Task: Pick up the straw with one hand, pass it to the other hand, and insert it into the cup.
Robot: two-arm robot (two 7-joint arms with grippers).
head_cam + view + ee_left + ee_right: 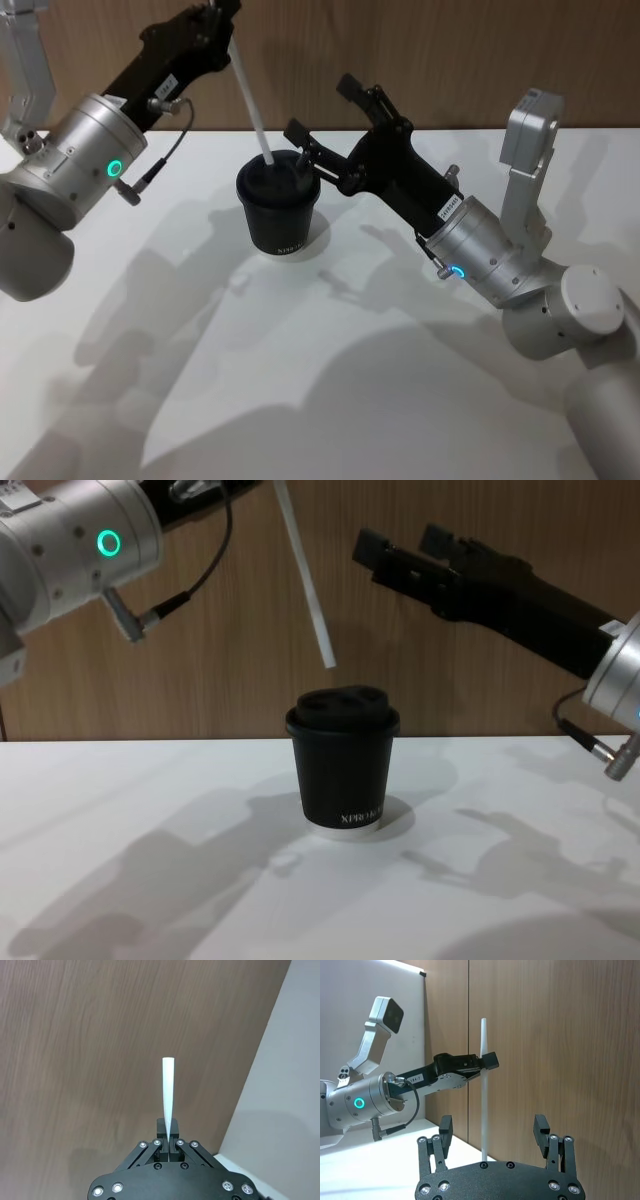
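Head view: straw (251, 100) pinched near its top end by left gripper (222, 14), slanting down toward cup (279, 205); lower tip over the lid's back edge, contact hard to judge. Right gripper (318, 118) spread open, holding nothing, just behind and right of cup. Cup upright on white table (330, 380).
Left wrist view: fingers (161, 1129) closed tight on straw (168, 1095), whose short upper end sticks up toward camera.
Right wrist view: own fingers (542, 1130) wide apart, empty; straw (483, 1090) upright beyond, gripped high by left gripper (487, 1061).
Chest view: straw (306, 580) tip hanging clear above cup (343, 765) lid, not inserted; right gripper (400, 555) open, above and to the right of cup.
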